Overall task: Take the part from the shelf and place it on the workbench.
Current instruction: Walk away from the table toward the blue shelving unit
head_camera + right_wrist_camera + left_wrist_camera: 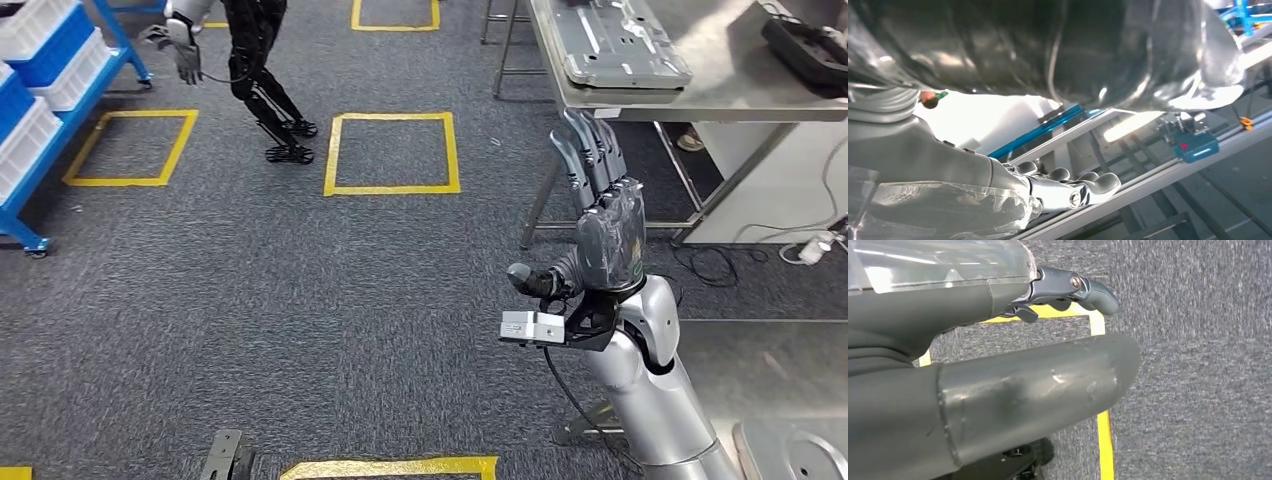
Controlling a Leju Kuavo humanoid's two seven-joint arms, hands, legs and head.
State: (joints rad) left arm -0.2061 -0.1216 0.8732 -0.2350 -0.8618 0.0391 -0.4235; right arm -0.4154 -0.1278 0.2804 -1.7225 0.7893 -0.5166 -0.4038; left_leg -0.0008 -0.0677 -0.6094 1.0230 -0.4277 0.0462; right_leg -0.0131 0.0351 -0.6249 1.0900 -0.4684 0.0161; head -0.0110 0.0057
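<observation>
Shelving (97, 72) with a blue frame stands far off to the left of the right hand, across the grey carpet (300, 290), and carries white bins (30, 25). What the bins contain cannot be determined.

A second robot (262, 70), dark-legged with a silver arm, stands on the carpet beyond and to the left of the right hand, near the shelving.

Yellow tape squares (392, 118) are marked on the carpet; one lies just left of the right hand's fingertips in the head view and another lies nearer the shelving.

Left hand (948, 320): seen in its wrist view above carpet and a strip of yellow tape. Its fingers (1095, 290) and thumb reach forward with a gap between them, and nothing lies in the grasp.

Right hand (603, 195): raised on a silver arm and set upright, the fingers extended straight and pointing toward the counter. It holds nothing and touches nothing.

The counter (720, 95), a steel-topped bench on metal legs, stands beyond and to the right of the right hand. Its near edge sits just past the fingertips in the head view.

The part (625, 45), a flat grey sheet-metal piece, lies on the counter straight beyond the right hand's fingertips, apart from them, near the counter's front edge. A black case (810, 45) rests on the counter further right, apart from the part.

A white power strip (815, 248) with its cable lies on the floor to the right of the right hand, beside the counter.
</observation>
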